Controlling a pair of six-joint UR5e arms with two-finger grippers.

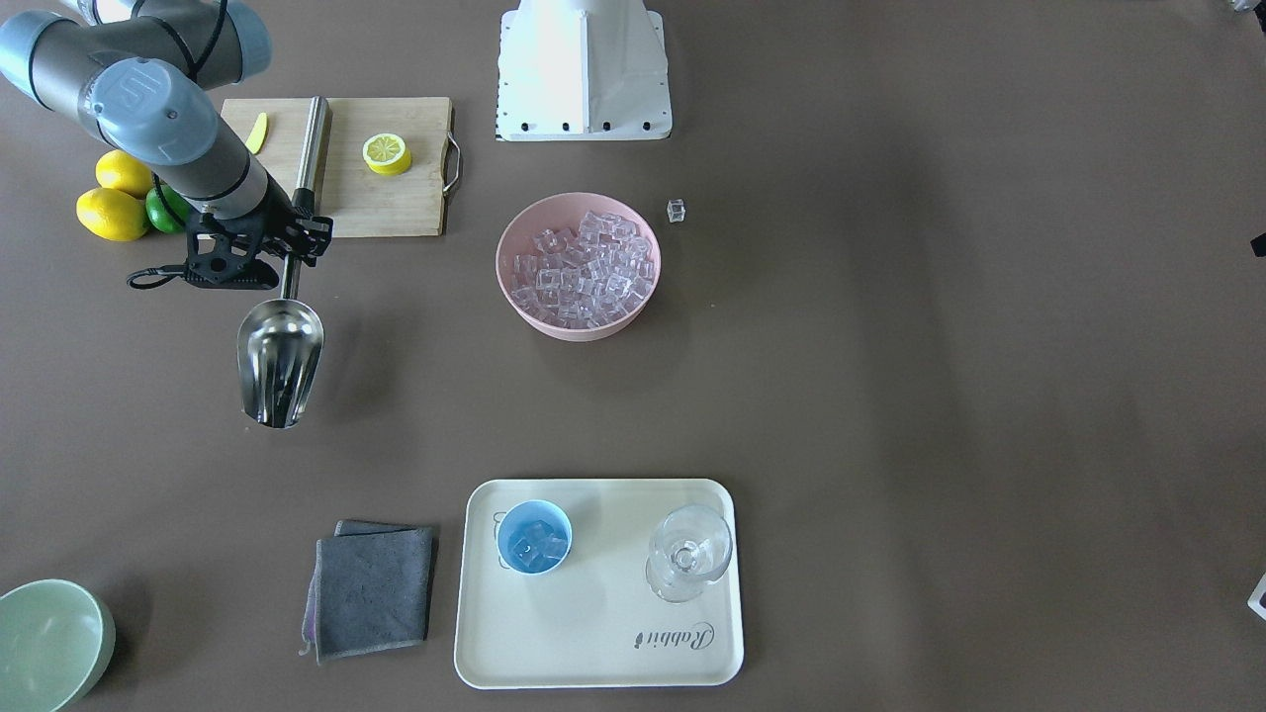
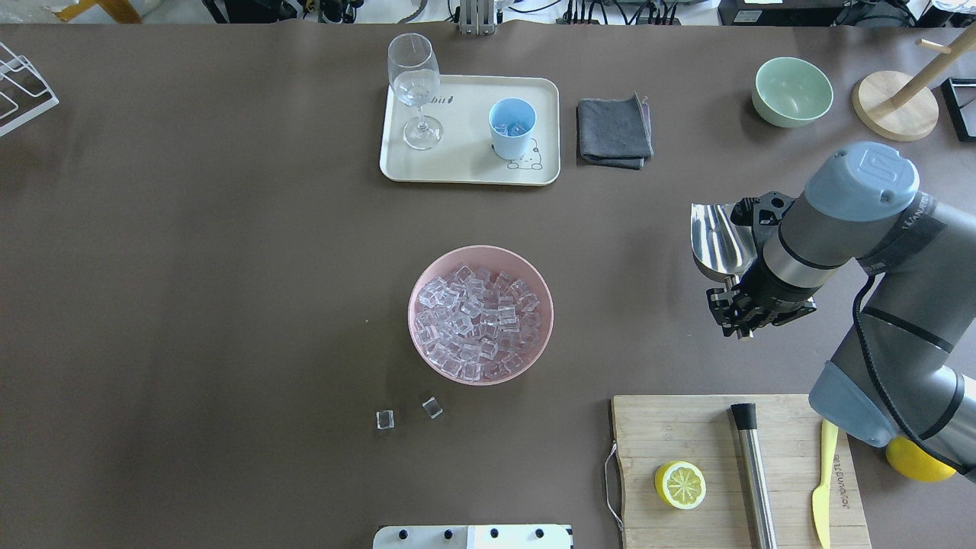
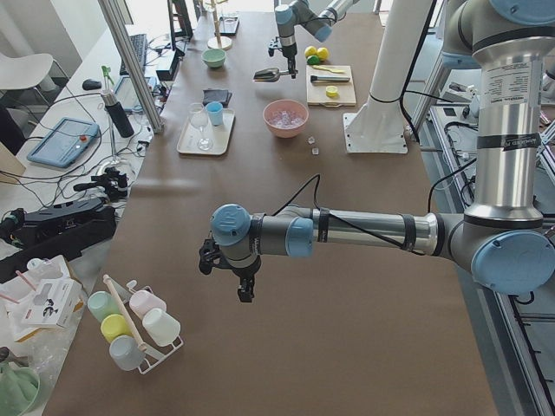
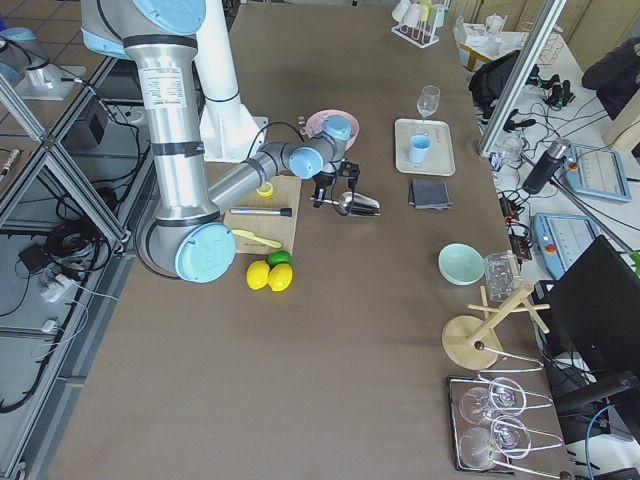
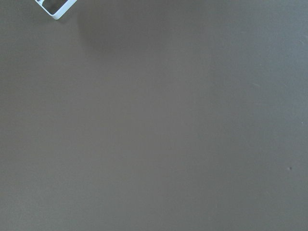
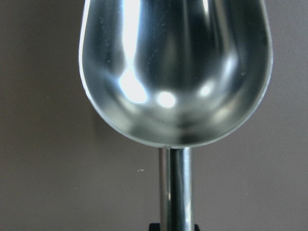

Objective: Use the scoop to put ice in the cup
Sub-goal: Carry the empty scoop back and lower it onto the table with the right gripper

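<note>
My right gripper is shut on the thin rod handle of the steel scoop and holds it above the bare table. The scoop's trough is empty in the right wrist view. The ice fills a pink bowl at mid-table, and loose cubes lie beside the bowl. The light-blue cup stands on a cream tray with a few cubes inside. My left gripper shows only in the exterior left view, far from these things. I cannot tell whether it is open or shut.
A wine glass shares the tray. A grey cloth and a pale-green bowl lie nearby. A cutting board holds a lemon half, a steel cylinder and a yellow knife. Lemons and a lime sit beside it.
</note>
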